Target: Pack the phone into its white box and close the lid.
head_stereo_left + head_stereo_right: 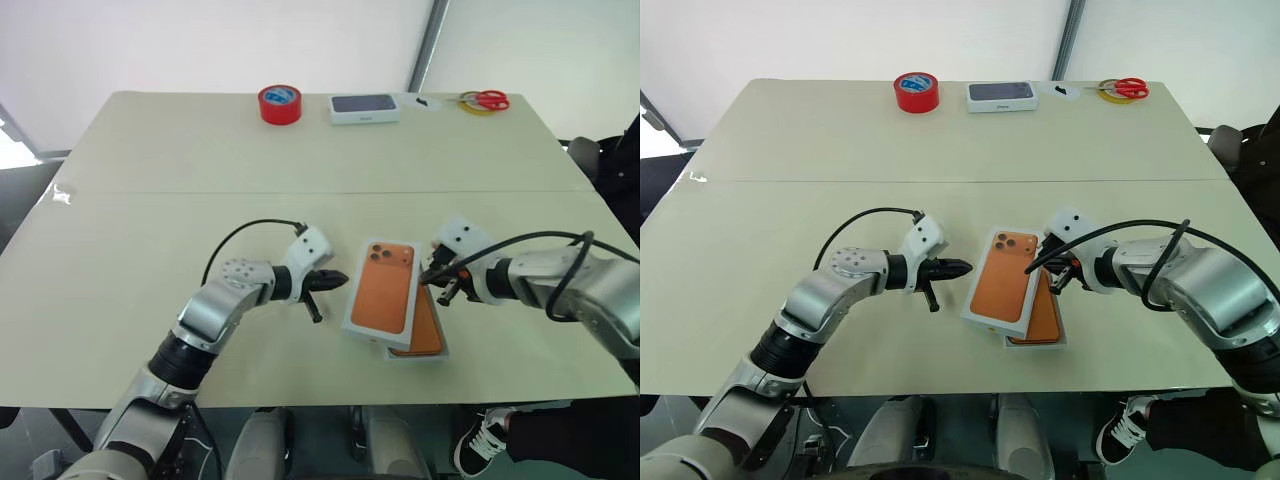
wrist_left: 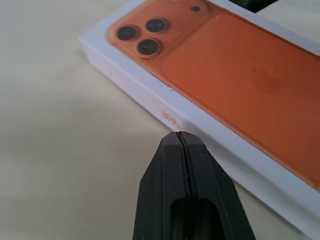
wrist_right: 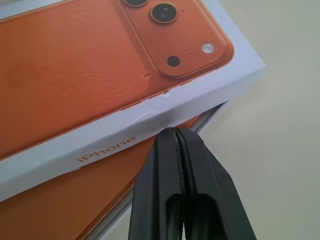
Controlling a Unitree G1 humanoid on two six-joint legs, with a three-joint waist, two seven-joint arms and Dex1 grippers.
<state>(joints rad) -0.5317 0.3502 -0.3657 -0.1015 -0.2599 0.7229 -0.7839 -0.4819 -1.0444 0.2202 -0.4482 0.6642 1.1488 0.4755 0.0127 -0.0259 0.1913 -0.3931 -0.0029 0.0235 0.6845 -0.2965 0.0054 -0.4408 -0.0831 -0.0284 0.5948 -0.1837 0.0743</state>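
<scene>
The lid [image 1: 383, 290], white with an orange phone picture, lies askew and tilted over the white box [image 1: 415, 356]. The orange phone [image 1: 430, 335] shows inside the box, under the lid's right edge, and also in the right wrist view [image 3: 60, 200]. My left gripper [image 1: 345, 279] is shut and empty, its tip right at the lid's left side wall [image 2: 210, 135]. My right gripper [image 1: 432, 277] is shut too, its tip against the lid's right side wall [image 3: 125, 127], just above the box's thin rim [image 3: 212, 112].
At the table's far edge stand a red tape roll [image 1: 280, 104], a white box with a dark top [image 1: 365, 108], and red-handled scissors [image 1: 487, 100] on a yellow ring. A person's shoe [image 1: 485, 440] shows below the table's near right corner.
</scene>
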